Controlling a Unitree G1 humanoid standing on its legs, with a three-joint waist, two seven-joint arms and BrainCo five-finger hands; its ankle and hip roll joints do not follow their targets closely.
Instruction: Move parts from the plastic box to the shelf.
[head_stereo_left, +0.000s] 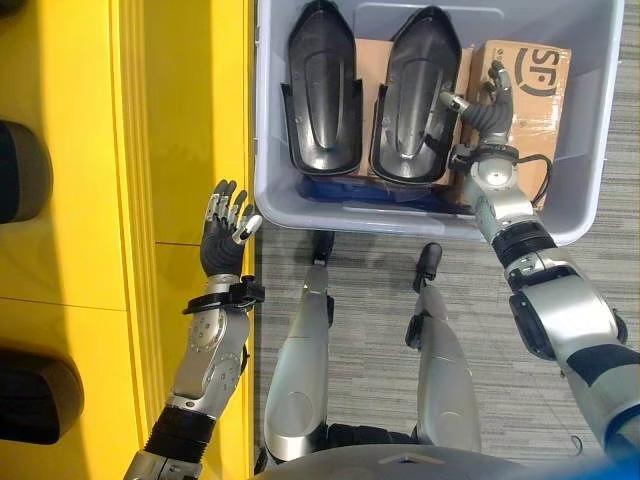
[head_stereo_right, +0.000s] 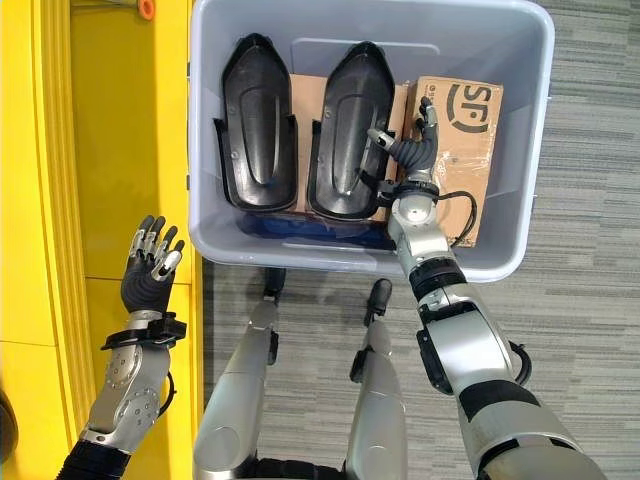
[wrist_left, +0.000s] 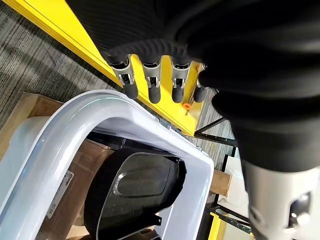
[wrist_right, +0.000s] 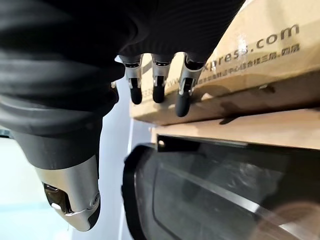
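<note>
A grey plastic box (head_stereo_left: 300, 205) sits on the striped carpet (head_stereo_left: 360, 300), its left wall just beside the yellow shelf (head_stereo_left: 180, 120). Inside the box, two black parts (head_stereo_left: 322, 90) stand side by side – long moulded shells with a raised centre ridge, the second part (head_stereo_left: 418, 95) just right of the first, with a narrow gap between their edges. Both lean on a cardboard carton (head_stereo_left: 365, 55) behind them. Further right in the box lies a second carton (head_stereo_right: 462, 150), flat against the box's right wall.

The right hand (head_stereo_left: 487, 112) is inside the box, over the gap between the right-hand part and the second carton. Its fingers (wrist_right: 183, 97) are loosely spread and only gently bent, holding nothing; in the right wrist view their dark tips hang just off the carton's edge, with the glossy black part below them. Whether the thumb brushes the part is hard to say from the head views.

The left hand (head_stereo_left: 225, 235) is outside the box, raised at the shelf's front edge – near the box's lower left corner. Its fingers (wrist_left: 152, 85) are straight and a little apart, empty, palm facing down.

On the shelf, well left of the box, two dark rounded objects (head_stereo_left: 35, 395) lie at the edge of view; they may be parts already placed, but too little shows to tell.
</note>
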